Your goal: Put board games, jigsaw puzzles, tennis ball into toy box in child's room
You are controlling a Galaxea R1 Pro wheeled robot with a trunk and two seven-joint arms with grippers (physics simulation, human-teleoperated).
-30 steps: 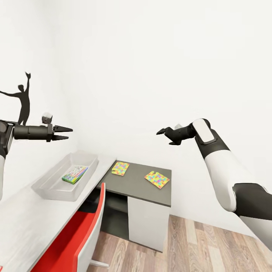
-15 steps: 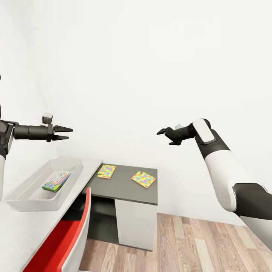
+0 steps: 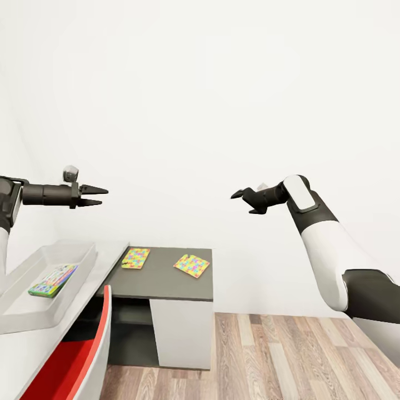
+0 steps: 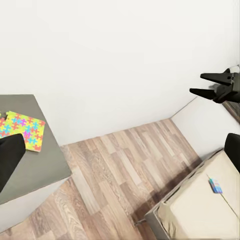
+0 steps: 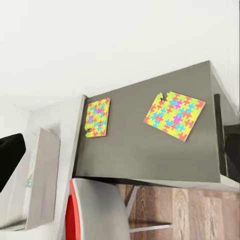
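Jigsaw puzzles now slid leftward in view, camera swinging right toward the bed; below both empty, slightly parted end effectors: left, right

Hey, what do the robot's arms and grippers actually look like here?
Both arms mix glossy white shells with black joint sections. The left gripper has a dark grey cylindrical wrist, two thin pointed black fingers and a small pale grey block on top. The right gripper is black with tapered fingers.
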